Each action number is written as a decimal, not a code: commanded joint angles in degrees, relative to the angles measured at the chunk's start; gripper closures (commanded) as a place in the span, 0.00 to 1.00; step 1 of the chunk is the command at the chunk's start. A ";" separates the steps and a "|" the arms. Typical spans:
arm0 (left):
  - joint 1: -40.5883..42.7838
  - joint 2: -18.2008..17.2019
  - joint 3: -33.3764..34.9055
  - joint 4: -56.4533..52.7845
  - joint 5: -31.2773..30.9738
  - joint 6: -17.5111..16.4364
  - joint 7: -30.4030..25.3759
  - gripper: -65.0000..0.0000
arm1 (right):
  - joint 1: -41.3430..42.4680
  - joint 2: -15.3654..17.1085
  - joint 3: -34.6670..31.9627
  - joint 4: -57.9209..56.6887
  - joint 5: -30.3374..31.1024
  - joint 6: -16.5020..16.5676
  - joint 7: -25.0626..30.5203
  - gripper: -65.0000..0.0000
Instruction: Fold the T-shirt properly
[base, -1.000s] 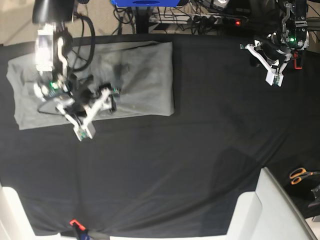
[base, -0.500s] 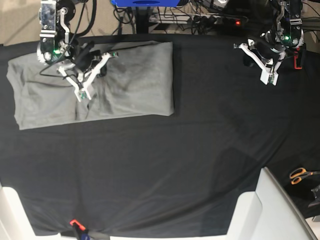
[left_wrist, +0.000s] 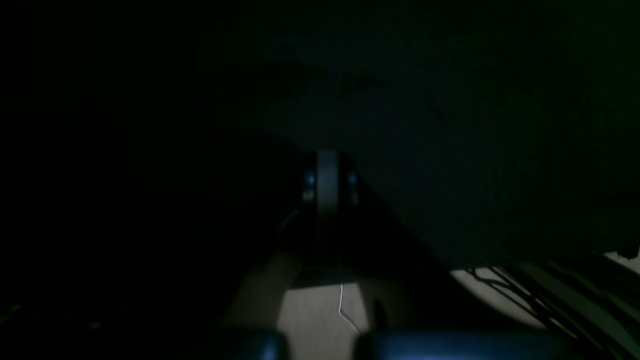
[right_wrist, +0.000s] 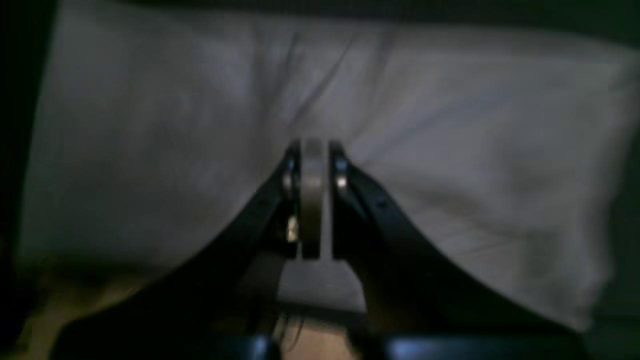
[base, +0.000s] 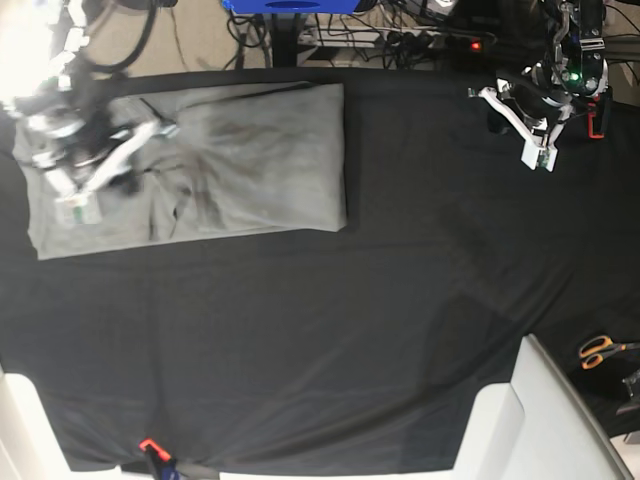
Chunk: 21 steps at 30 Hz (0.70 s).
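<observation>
The grey T-shirt (base: 260, 160) lies folded into a long rectangle at the back left of the black table cloth (base: 350, 330). It has dark creases near its middle. It fills the right wrist view (right_wrist: 450, 125). My right gripper (base: 100, 170) hovers over the shirt's left part, blurred by motion. In the right wrist view the right gripper (right_wrist: 312, 150) has its jaws together, with no cloth between them. My left gripper (base: 525, 130) is at the back right, far from the shirt. In the dark left wrist view the left gripper (left_wrist: 327, 160) has its jaws together over black cloth.
Orange-handled scissors (base: 600, 350) lie off the right edge. A white box (base: 540, 420) covers the front right corner and another white shape (base: 20, 430) the front left. A small red clip (base: 150, 445) sits at the front edge. Cables (base: 400, 35) run behind the table.
My right gripper swung from the shirt's front edge to its back, then left over its left part. New creases show in the shirt's middle. The left arm shifted slightly.
</observation>
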 joint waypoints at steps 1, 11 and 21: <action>0.20 -0.80 -0.40 0.66 -0.52 0.03 -0.86 1.00 | 2.43 1.82 3.59 -1.05 -1.11 -0.66 -0.62 0.94; 0.73 -0.80 -0.49 0.66 -0.52 0.03 -0.86 1.00 | 24.94 19.32 27.15 -40.70 -1.02 14.15 -1.15 0.00; 0.55 -0.80 -0.75 0.58 -0.52 0.03 -0.86 1.00 | 31.79 30.22 25.57 -66.81 11.99 14.15 0.78 0.00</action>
